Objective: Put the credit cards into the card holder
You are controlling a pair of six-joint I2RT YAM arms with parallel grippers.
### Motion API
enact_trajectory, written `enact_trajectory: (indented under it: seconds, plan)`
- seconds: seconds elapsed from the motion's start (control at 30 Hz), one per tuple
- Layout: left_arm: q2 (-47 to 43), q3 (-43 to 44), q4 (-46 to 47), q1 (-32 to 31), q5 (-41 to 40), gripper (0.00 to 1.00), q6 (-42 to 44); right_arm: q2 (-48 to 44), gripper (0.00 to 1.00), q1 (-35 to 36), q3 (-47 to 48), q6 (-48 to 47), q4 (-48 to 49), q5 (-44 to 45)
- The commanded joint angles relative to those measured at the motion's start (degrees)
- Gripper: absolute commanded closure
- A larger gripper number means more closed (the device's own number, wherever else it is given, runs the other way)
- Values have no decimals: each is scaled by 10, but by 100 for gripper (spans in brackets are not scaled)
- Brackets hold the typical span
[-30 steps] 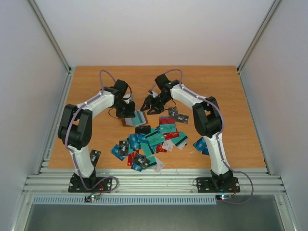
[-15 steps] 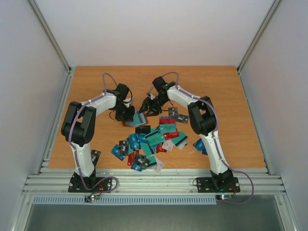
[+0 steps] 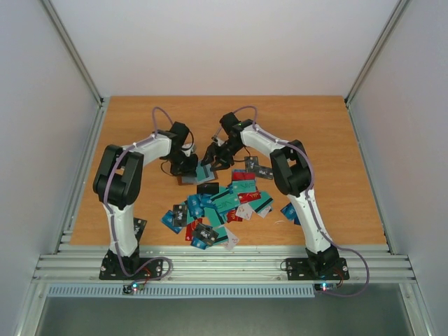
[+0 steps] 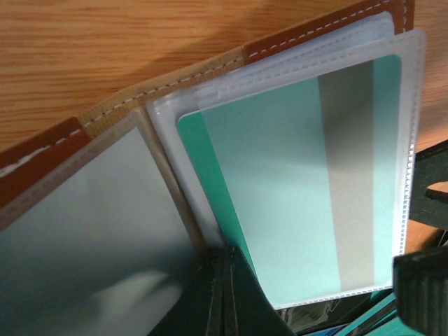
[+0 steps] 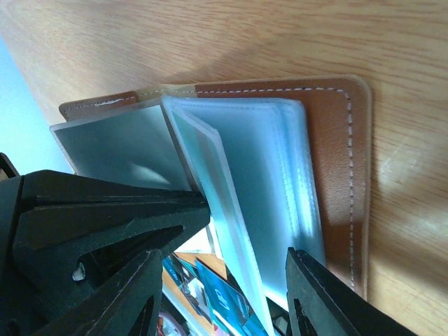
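A: Right, list the items by size, please.

B: Item one, table: wood-grain, bearing everything. Item two, credit cards: a loose heap of blue, teal, red and black, on my arms' side of the card holder. Item three, card holder: brown, stitched, lying open on the table just beyond the heap, with its clear sleeves fanned up.

A: And your hands?

B: Item four, left gripper: fingers pressed together at the sleeves' near edge. Whether a leaf is nipped I cannot tell. Item five, right gripper: fingers apart, straddling the sleeves, nothing visibly clamped. Item six, teal card: seated inside a sleeve.

A: Step?

B: I judge one insertion about finished, with most cards outstanding. Next I need the left gripper clear of the sleeves, then a single card off the heap, the holder kept spread.
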Motion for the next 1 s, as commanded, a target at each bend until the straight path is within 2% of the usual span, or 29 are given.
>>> enact_trajectory:
  seconds: [0.0,0.27,0.47,0.77,0.97]
  plan:
    - [34,3,14,-1,-8,100,13,8,51,9,20,-14,-14,-12]
    - [41,13,21,-1,8,100,7,-2,51,18,18,-37,-29,-9]
    - [18,16,72,-1,78,100,-18,-12,52,19,16,-38,-37,6]
    - [-86,15,45,19,88,100,-64,-2,54,19,36,-31,-48,38]
    - [-127,8,8,48,48,99,-56,-2,54,20,53,-14,-36,33]
